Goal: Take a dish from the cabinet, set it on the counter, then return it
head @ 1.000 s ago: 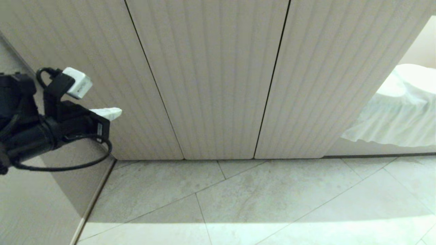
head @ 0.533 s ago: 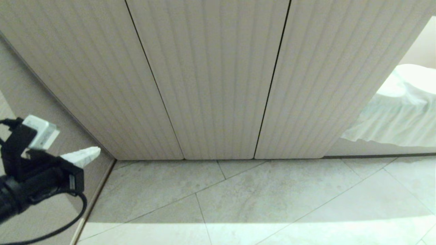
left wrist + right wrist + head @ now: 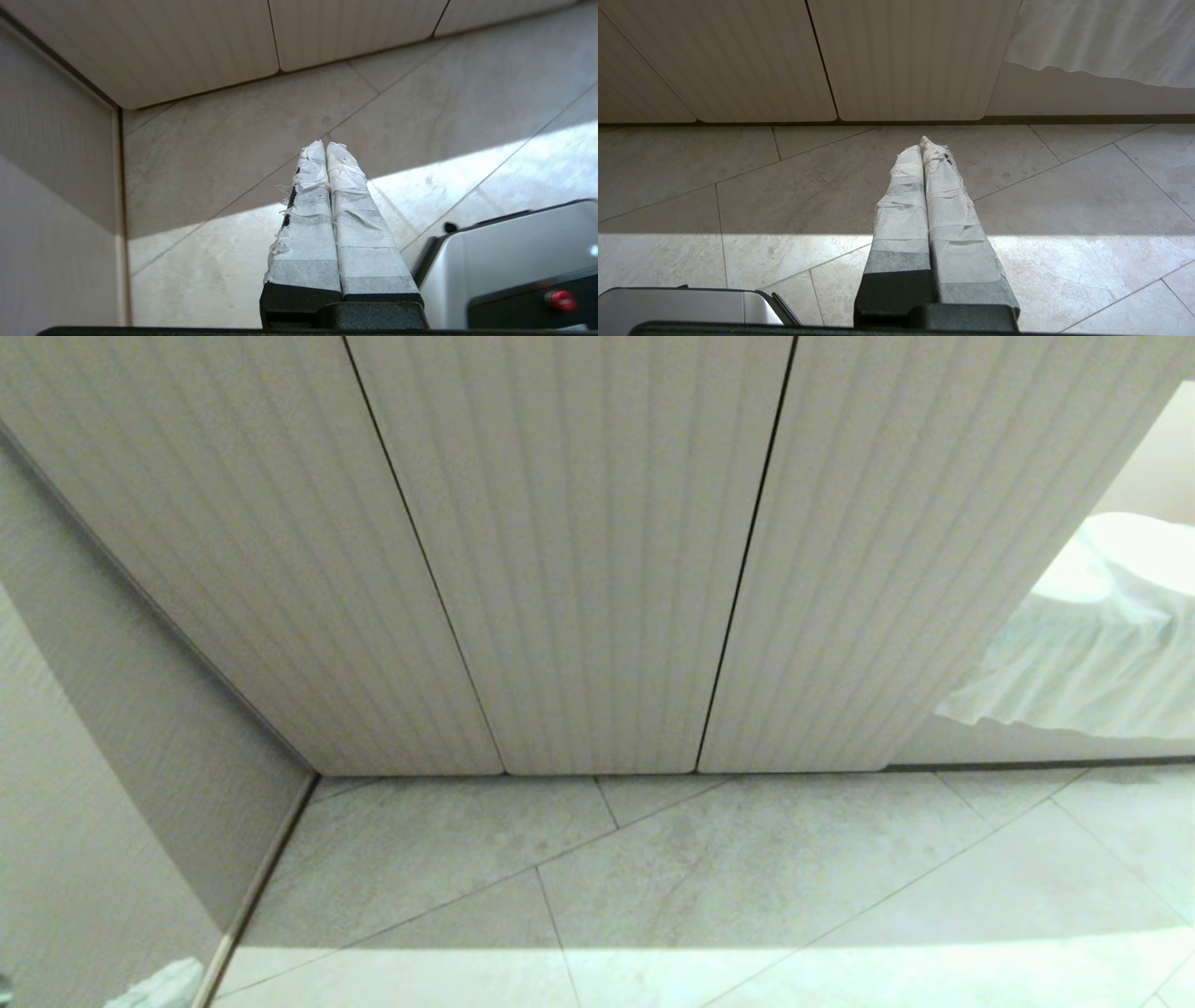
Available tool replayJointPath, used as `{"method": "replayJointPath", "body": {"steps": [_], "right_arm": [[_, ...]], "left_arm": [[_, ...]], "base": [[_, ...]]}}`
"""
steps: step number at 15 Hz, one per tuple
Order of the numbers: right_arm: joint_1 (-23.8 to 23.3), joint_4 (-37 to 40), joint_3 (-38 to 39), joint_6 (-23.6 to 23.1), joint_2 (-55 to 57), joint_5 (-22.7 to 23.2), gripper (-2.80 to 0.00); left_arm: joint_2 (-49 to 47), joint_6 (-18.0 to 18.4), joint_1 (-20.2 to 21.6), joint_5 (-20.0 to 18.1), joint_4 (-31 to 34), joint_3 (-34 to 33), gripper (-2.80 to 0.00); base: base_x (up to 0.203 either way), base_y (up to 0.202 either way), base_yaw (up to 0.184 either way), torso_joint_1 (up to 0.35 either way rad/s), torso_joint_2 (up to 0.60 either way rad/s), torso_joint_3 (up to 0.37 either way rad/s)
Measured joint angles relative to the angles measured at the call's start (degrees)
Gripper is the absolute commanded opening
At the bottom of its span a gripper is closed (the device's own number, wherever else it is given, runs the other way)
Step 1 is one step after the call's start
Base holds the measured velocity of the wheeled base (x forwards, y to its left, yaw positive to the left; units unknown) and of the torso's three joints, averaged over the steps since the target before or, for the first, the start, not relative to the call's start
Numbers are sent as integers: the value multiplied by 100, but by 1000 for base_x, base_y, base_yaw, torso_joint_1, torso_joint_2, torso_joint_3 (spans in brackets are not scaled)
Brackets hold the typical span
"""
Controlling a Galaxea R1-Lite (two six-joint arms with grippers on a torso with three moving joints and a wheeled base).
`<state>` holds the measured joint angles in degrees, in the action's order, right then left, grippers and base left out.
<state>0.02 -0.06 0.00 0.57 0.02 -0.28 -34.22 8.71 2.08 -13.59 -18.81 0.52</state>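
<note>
Left claw (image 3: 325, 145) dropped almost out of head view, pressed closed, empty, right claw (image 3: 920, 142) likewise, cabinet (image 3: 579, 551) doors closed

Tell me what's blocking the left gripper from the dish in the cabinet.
The cabinet's fluted doors: all are shut, so no dish shows. The left gripper is shut and empty, high over the floor tiles, short of the doors. The right gripper is likewise shut over the tiles.
</note>
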Motion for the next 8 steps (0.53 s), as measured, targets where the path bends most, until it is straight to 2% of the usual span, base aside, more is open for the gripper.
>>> {"method": "replayJointPath", "body": {"steps": [2,3,6,8], "right_arm": [[0,1,0,-2,0,-3,-280],[0,-2,0,0,0,1,-280],[0,-2,0,-2,0,-2,-280],[0,-2,0,-6,0,-3,-280]], "left_arm": [[936,-298,-53,109,633,-27,-280],[1321,-440,-116,288,845,-36,-280],[2134,-514,-190,1087,1410,-41,-280],[2530,-517,-178,1274,1834,-44,-280]], "base": [[0,0,0,0,0,0],[0,0,0,0,0,0],[0,0,0,0,0,0],[0,0,0,0,0,0]]}}
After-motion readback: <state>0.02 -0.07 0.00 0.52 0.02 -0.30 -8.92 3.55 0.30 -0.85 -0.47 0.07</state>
